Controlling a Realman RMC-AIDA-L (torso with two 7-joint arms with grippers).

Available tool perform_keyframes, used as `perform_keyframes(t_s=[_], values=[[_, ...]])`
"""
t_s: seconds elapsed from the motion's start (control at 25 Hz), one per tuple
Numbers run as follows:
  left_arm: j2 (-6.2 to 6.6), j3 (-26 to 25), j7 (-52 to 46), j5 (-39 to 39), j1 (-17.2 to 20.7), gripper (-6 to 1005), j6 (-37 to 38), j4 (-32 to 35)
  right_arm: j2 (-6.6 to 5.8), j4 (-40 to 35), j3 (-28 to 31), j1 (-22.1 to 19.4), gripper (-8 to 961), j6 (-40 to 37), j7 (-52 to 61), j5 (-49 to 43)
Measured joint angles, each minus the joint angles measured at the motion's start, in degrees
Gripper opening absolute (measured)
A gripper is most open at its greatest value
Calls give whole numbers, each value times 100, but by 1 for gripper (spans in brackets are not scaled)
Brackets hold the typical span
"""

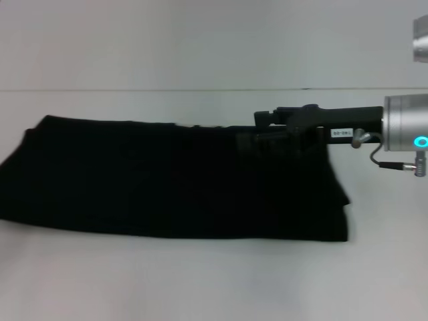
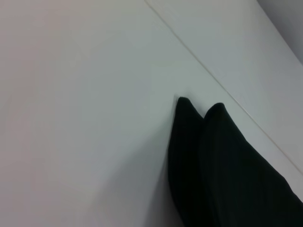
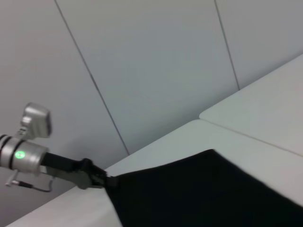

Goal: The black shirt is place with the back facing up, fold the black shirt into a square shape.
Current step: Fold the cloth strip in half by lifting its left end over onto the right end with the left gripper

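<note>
The black shirt (image 1: 174,180) lay on the white table (image 1: 200,281), folded into a long flat band. The band stretched from the left side of the head view to well past its middle. Its right end showed two layers, the upper one set slightly back from the lower one. The far edge of the shirt ran close to a seam in the table top, with more table beyond it.

The right gripper (image 1: 264,127) came in from the right side, held well above the table and nearly level. Its black tip was over the far right corner of the shirt. Black stood there against black, and though the gripper was open, whether it had hold of the cloth could not be told. Behind it the silver wrist (image 1: 401,130) carried a small blue-green light (image 1: 420,142) and a thin cable (image 1: 394,164).

In the left wrist view one end of the shirt (image 2: 222,175) lay on the table with two pointed corners side by side. The left gripper itself showed only in the right wrist view.
</note>
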Motion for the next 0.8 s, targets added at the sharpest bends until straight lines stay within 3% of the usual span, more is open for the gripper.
perform_keyframes(t_s=[0.2,0.36,0.68,0.8], values=[[117,-191,15,35,191,21,183,275,66,15,4,50,915,118,-16,2],[173,-186,19,38,122,22,265,327,78,18,34,31,915,121,-23,2],[344,64,77,-319,-773,24,1088,160,-22,-30,74,-358,915,73,-43,262],[341,698,88,-887,-1272,24,1332,-59,-135,-39,99,-655,915,74,-67,616]])
